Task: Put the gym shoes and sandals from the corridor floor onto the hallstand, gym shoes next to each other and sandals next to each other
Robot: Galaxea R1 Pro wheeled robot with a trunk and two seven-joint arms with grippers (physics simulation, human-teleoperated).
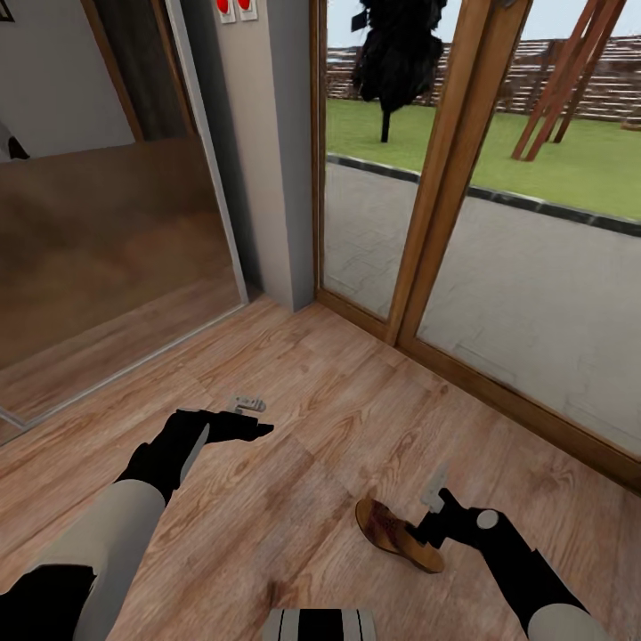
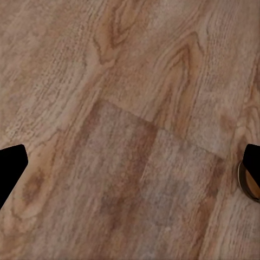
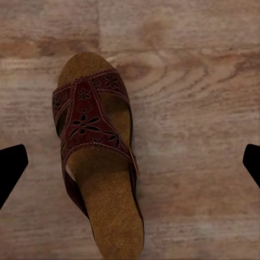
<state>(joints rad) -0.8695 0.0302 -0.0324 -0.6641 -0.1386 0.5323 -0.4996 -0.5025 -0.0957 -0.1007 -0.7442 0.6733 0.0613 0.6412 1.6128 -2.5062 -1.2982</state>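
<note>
Sandal (image 3: 97,162) sits off-centre under my wide-spread right gripper (image 1: 436,507); if I drop now, one finger may land on its strap.

Downward views sharing sandal (image 3: 97,157), floor (image 1: 294,418)

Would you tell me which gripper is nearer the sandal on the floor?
Right. The right gripper hovers open over the sandal; the left gripper hangs open farther off above bare floor.

Dark reddish-brown sandal (image 3: 97,157) upper with floral cut-outs, tan insole. Light brown wood-grain corridor floor (image 1: 294,401), knotted. Black gripper fingers (image 3: 11,165). Red wall switches (image 1: 236,9); green lawn (image 1: 552,160).
</note>
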